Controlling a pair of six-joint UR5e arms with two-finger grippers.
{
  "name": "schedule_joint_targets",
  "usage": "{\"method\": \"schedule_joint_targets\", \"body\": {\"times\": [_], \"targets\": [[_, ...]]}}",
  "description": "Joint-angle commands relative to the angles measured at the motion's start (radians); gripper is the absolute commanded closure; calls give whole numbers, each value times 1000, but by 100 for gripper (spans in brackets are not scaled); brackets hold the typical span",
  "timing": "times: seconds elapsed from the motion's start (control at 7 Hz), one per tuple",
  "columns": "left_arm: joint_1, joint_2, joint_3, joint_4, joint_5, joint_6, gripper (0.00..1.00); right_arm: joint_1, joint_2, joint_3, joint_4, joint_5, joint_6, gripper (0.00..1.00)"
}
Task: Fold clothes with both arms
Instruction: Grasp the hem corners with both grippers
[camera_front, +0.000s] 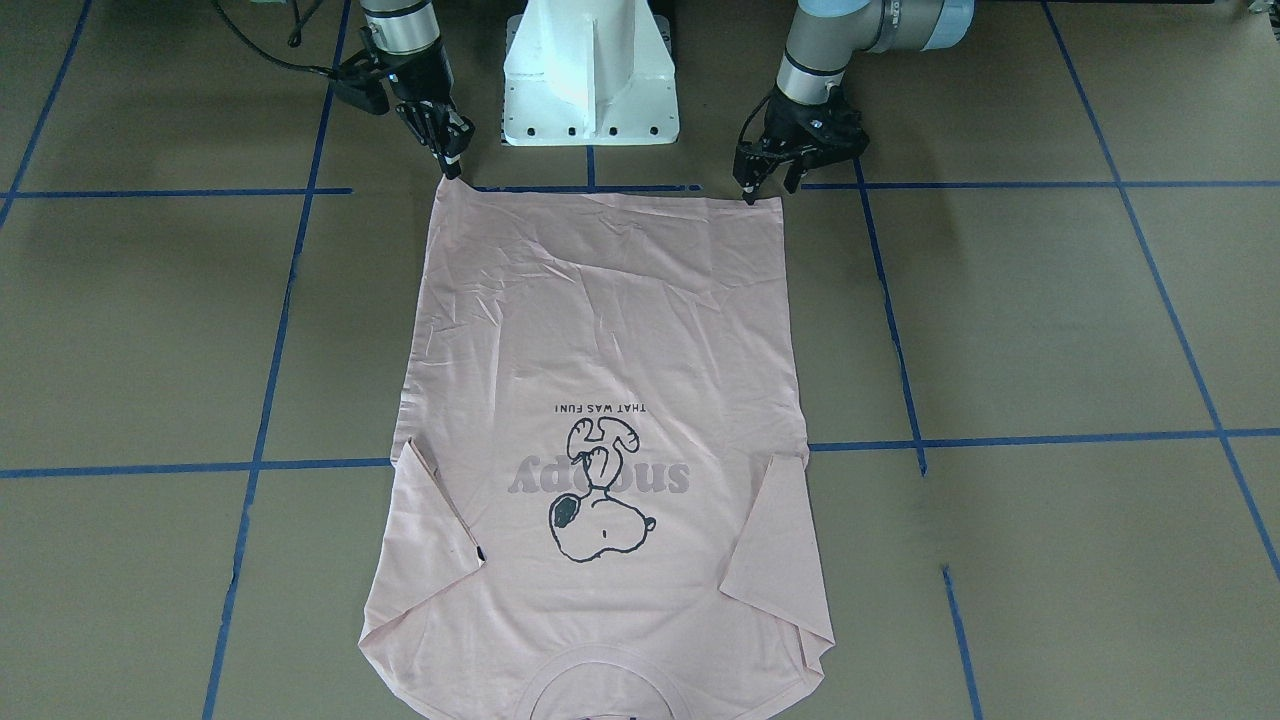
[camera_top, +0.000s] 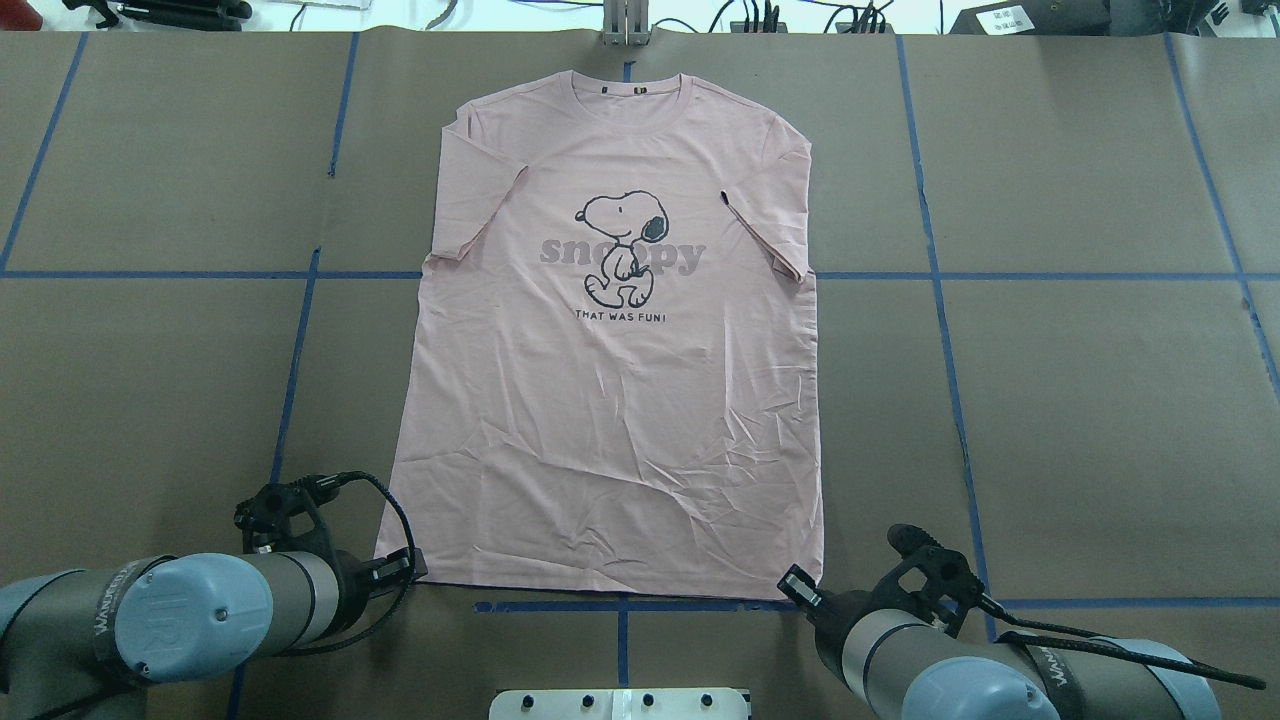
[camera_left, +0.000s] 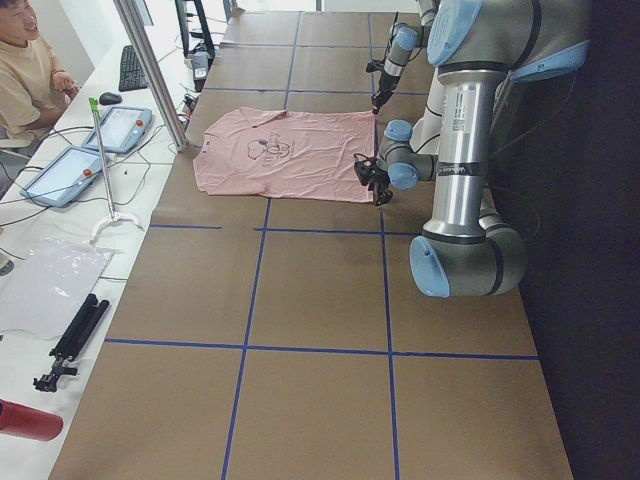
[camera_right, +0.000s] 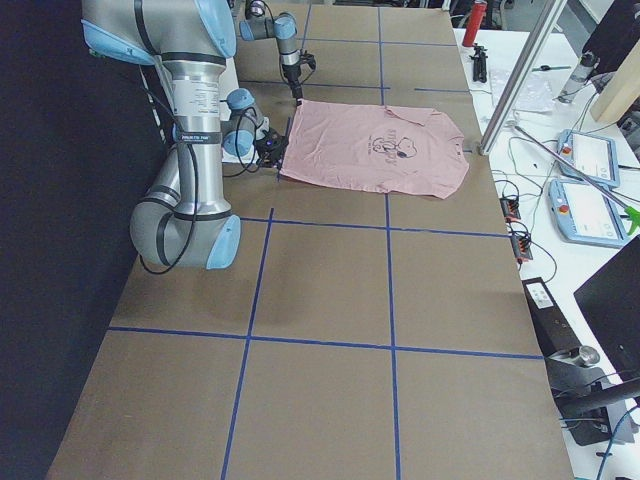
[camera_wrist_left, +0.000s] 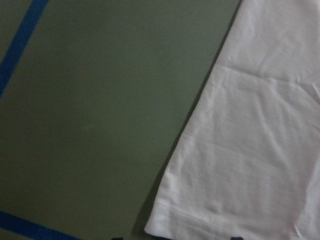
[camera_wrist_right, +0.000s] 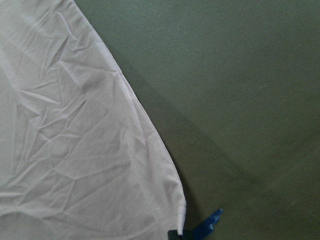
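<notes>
Brown taped table (camera_front: 1050, 320), T-shirt (camera_front: 600, 330) flat, pedestal (camera_front: 590, 80) behind

Bare table (camera_top: 1050, 400) flanks the shirt (camera_top: 610, 420) left and right. Near, the white base (camera_top: 620, 703) stands between the left hand (camera_top: 412, 568) and right hand (camera_top: 795, 583); a metal post (camera_top: 625, 22) rises at the far edge.

Overhead from behind, front camera opposite, both framing T-shirt (camera_top: 610, 400), wrists close

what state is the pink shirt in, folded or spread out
Spread flat, print up: the T-shirt lies open from collar to hem. Only the sleeves are folded in over its front.
</notes>
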Motion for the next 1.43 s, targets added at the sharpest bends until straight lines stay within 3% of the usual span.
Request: {"method": "schedule_joint_targets", "body": {"times": [0.0,0.14,0.71,1.0,1.29], "targets": [[-1,2,1,1,-1,-6,63,-2,0,1,0,0,0,100],[-3,0,-5,1,-3,-6,100,-2,-1,1,0,0,0,100],[-9,-9,-54,24,-1,-6,100,-3,-6,1,0,0,0,100],[-8,-4,-196,103,-9,-16,100,-34,-49,71,0,-2,5,100],[52,-14,-344,238,-91,-145,100,-103,-145,176,0,-3,12,100]]}}
